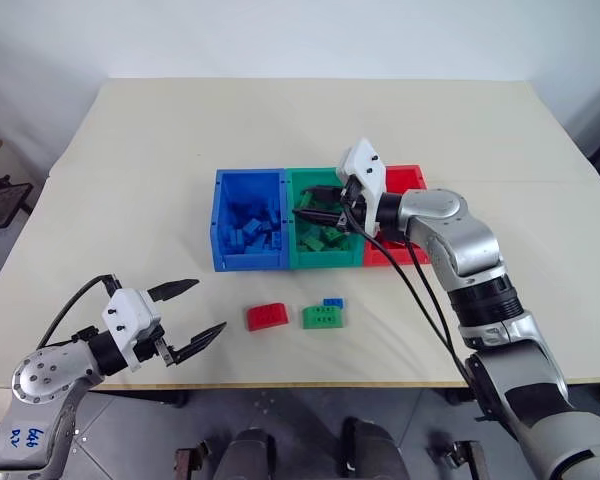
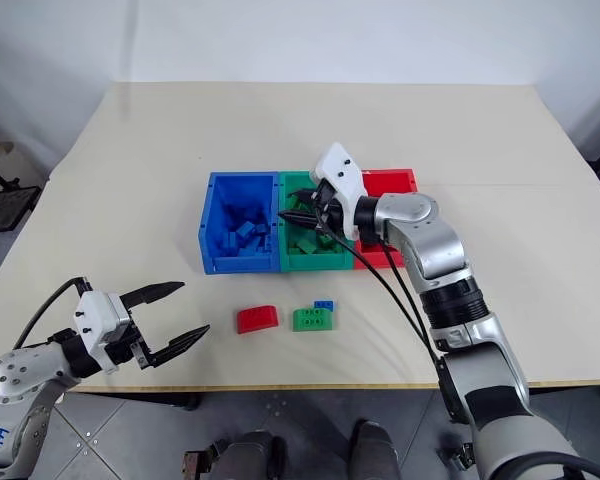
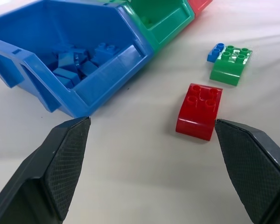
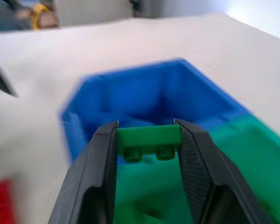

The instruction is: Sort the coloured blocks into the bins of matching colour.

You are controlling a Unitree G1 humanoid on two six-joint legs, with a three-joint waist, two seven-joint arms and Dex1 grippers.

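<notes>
From the head, the right gripper [image 1: 305, 208] pinches a green brick over the green bin [image 1: 325, 262]; the blue bin [image 1: 248, 263] holds blue bricks. The left gripper [image 1: 190, 312] gapes empty.

Left wrist: a red brick [image 3: 199, 110], green brick [image 3: 231, 65] and small blue brick [image 3: 215, 52] lie on the table [image 3: 130, 172].

Right wrist: the held brick [image 4: 148, 139] is studded.

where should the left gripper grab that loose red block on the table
Probably across the red block's two flat side walls, coming in low from its curved end. It lies studs up, apart from the green block, and the open left gripper already faces it with a finger to each side.
</notes>
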